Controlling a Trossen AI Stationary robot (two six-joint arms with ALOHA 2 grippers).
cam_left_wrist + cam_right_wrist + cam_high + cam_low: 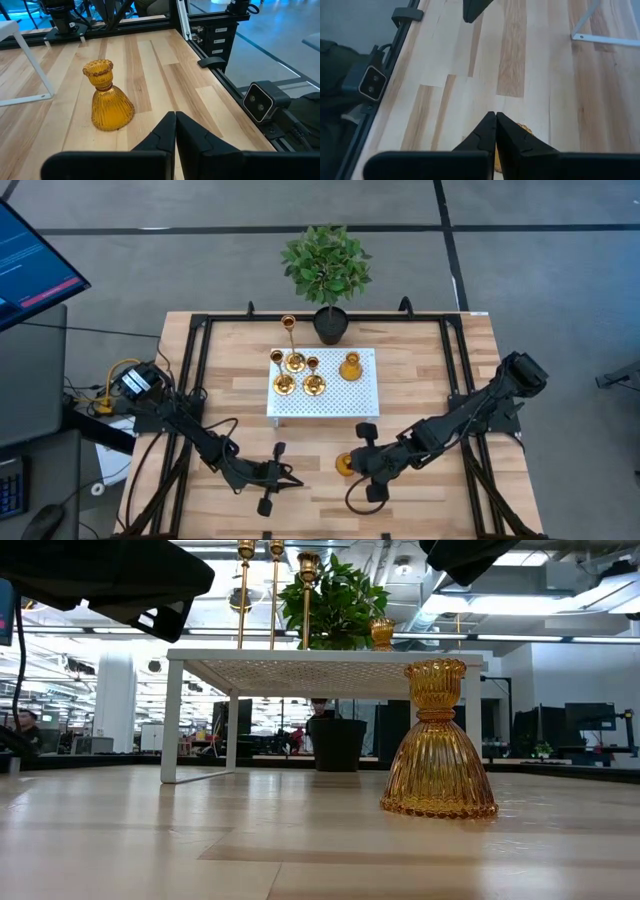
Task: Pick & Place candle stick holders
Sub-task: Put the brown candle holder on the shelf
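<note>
One amber holder upright, just beside the right gripper, fingers together.

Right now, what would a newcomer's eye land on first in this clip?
Probably the amber ribbed candle holder, standing alone and upright on the bare wood in front of the white perforated stand. Next, the cluster of gold candle stick holders on that stand, with the potted plant behind. The right end effector sits beside the lone holder, fingers closed and empty; the left end effector waits nearby.
</note>
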